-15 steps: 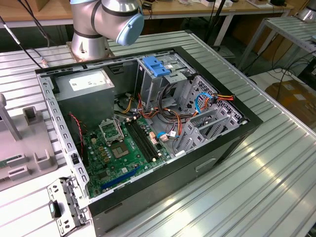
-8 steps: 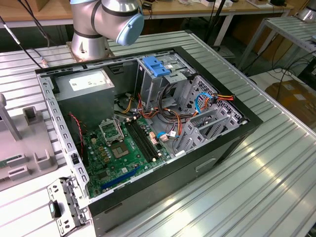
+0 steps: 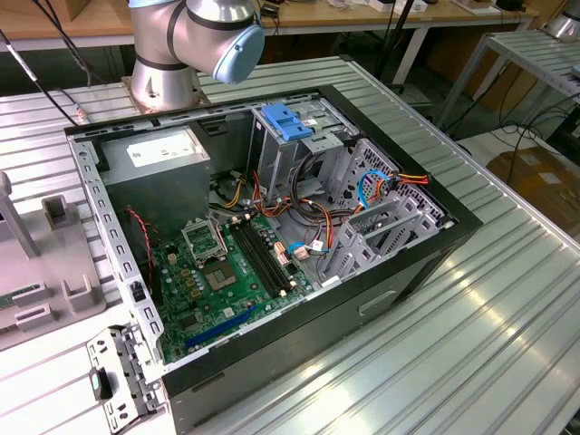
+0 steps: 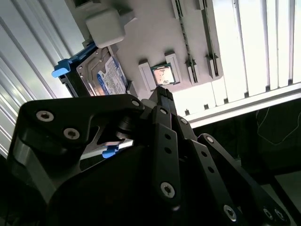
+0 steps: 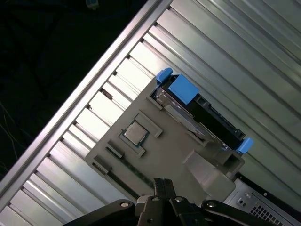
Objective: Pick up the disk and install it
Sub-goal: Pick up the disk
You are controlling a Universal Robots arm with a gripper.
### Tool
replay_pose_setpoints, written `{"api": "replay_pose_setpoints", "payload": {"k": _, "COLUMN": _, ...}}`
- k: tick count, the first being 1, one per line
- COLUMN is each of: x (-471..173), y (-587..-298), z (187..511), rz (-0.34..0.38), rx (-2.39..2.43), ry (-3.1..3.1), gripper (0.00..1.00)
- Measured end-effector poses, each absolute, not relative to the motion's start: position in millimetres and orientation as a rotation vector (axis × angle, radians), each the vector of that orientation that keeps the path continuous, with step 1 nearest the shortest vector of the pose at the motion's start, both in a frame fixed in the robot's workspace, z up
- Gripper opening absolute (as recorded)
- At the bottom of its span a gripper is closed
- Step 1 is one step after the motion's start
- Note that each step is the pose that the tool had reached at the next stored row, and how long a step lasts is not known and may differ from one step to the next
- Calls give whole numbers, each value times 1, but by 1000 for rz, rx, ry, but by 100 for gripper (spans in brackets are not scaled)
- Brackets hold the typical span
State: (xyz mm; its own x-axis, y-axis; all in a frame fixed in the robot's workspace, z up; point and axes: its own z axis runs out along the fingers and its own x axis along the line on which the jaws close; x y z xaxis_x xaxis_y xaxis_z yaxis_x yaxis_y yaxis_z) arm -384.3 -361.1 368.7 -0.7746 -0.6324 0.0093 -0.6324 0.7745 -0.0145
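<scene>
One disk [image 5: 212, 121], a dark slab in a blue frame, sits in a slot along the edge of a gray holder [image 5: 164, 146], near a small square chip [image 5: 135, 133]. Your gripper [image 5: 163, 182] hangs over the holder, fingers pressed together, holding nothing. An open computer case [image 3: 362, 304] lies on the ribbed table [image 3: 507, 344].

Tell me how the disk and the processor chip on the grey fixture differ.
The disk stands on edge in a slot; the processor chip lies flat in a square recess. The disk is long and framed in blue plastic; the chip is small, square and metal-topped. Both rest on the grey fixture.
</scene>
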Motion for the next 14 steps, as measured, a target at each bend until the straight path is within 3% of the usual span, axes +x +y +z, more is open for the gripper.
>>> {"api": "replay_pose_setpoints", "payload": {"k": 14, "x": -384, "y": -361, "z": 369, "rz": 26, "rx": 1127, "ry": -2929, "gripper": 11}}
